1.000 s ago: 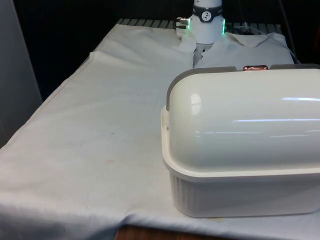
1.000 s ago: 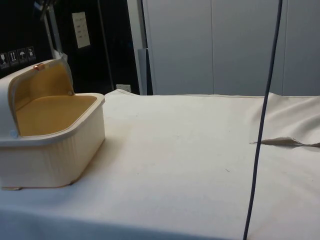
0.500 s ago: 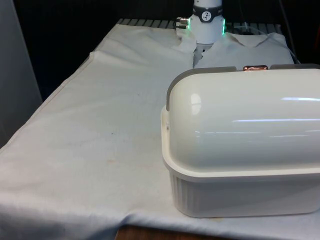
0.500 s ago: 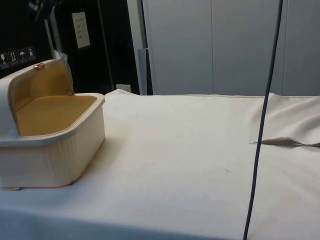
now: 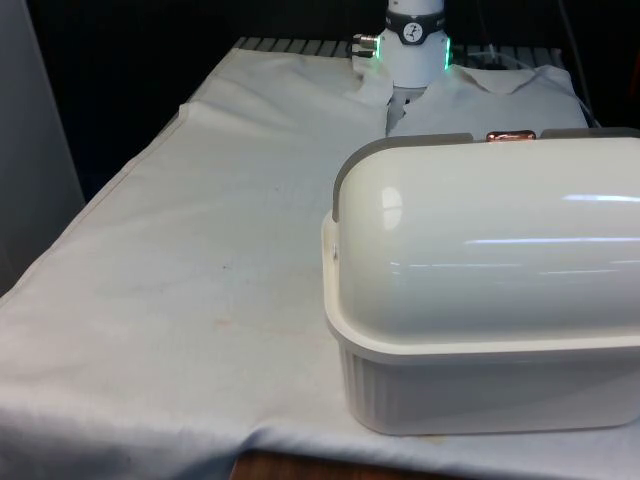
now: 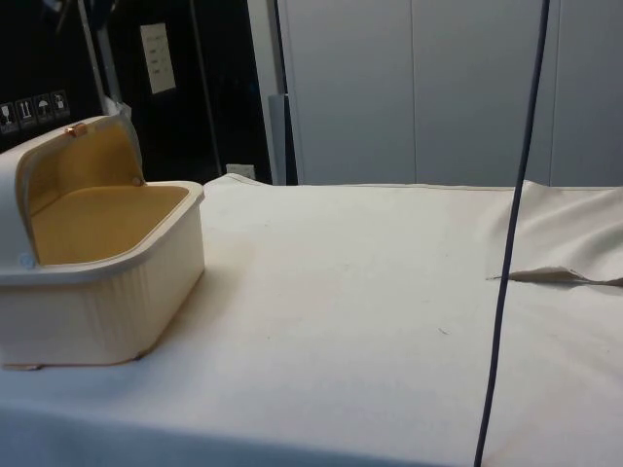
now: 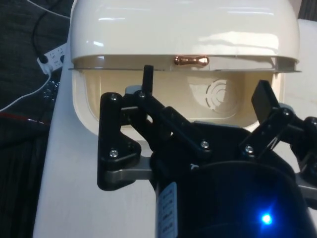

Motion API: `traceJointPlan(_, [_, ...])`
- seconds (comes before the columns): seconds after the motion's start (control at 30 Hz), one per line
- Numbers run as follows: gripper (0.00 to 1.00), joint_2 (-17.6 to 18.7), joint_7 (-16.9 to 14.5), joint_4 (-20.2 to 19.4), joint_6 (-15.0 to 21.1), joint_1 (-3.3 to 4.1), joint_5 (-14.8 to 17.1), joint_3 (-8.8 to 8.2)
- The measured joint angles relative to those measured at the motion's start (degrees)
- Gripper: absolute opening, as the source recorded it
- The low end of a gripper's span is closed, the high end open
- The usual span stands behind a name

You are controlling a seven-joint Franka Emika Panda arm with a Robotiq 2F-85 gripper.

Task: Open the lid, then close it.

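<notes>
With the lid (image 7: 183, 29) rolled back on the box (image 6: 97, 292) at the counter's (image 6: 370, 321) end, my gripper (image 7: 205, 91) hangs spread, empty; I should hook the copper knob (image 7: 191, 60) squarely and pull forward evenly.

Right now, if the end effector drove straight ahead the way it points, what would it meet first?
Probably the bread box: the open end effector faces its open cavity, just below the copper handle on the raised lid. Depth is unclear.

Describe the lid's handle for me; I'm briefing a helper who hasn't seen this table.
On the white-clothed table stands a cream plastic bread box, its domed roll-top lid rolled open. At the middle of the lid's grey front edge sits a small copper-coloured metal knob, the only shiny reddish part on the pale box.
</notes>
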Motion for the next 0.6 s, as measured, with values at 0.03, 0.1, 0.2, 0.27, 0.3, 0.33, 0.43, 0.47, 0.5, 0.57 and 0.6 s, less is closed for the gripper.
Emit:
traceJointPlan(0.03, [1.00,0.00,0.00,0.00,0.00,0.00,0.00,0.00])
traceJointPlan(0.1, [1.00,0.80,0.00,1.03,0.00,0.06,0.00,0.06])
traceJointPlan(0.2, [1.00,1.43,0.00,1.83,0.00,0.06,0.00,0.06])
traceJointPlan(0.27, [1.00,2.06,0.00,2.64,0.00,0.06,0.00,0.06])
traceJointPlan(0.3, [1.00,2.41,0.00,3.04,0.00,0.06,0.00,0.06])
traceJointPlan(0.33, [1.00,2.69,0.00,3.38,0.00,0.06,0.00,0.06])
traceJointPlan(0.43, [1.00,3.95,0.00,4.87,0.00,0.06,0.00,0.06])
traceJointPlan(0.47, [1.00,4.30,0.00,5.27,0.00,0.11,0.00,0.06])
traceJointPlan(0.5, [1.00,4.64,0.00,5.67,0.00,0.11,0.00,0.06])
traceJointPlan(0.57, [1.00,4.98,0.00,6.13,0.00,0.11,0.00,0.06])
traceJointPlan(0.6, [1.00,5.39,0.00,6.53,0.00,0.11,0.00,0.06])
